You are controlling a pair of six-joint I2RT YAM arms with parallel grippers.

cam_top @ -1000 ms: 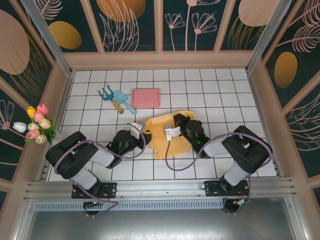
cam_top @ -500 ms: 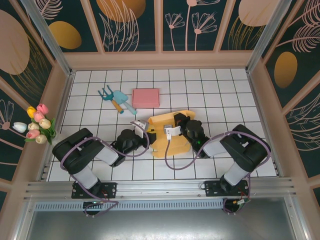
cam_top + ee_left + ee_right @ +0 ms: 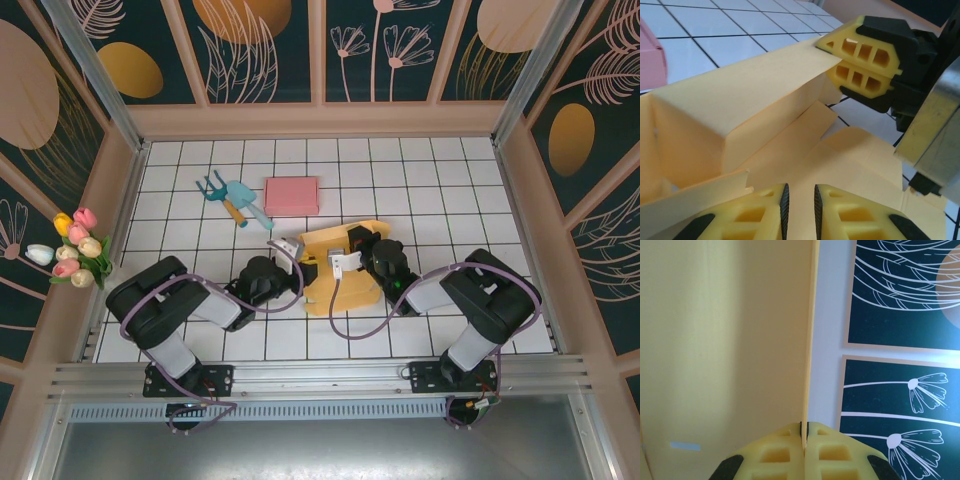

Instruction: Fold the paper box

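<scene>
The partly folded yellow paper box [image 3: 338, 272] is lying at the middle of the white tiled table [image 3: 450, 190], between my two arms. My right gripper [image 3: 839, 59] is pinching the edge of a raised flap, its jaws clamped together on the paper. My left gripper [image 3: 799, 199] is hanging low over a flat panel with its fingers a thin slit apart; I cannot tell whether they are gripping anything. A folded-up box wall is standing between the two grippers. A pink box [image 3: 292, 196] is sitting just beyond the paper box, teal garden tools [image 3: 232, 198] are lying beside it, and tulips [image 3: 75, 248] are leaning against the left wall.
</scene>
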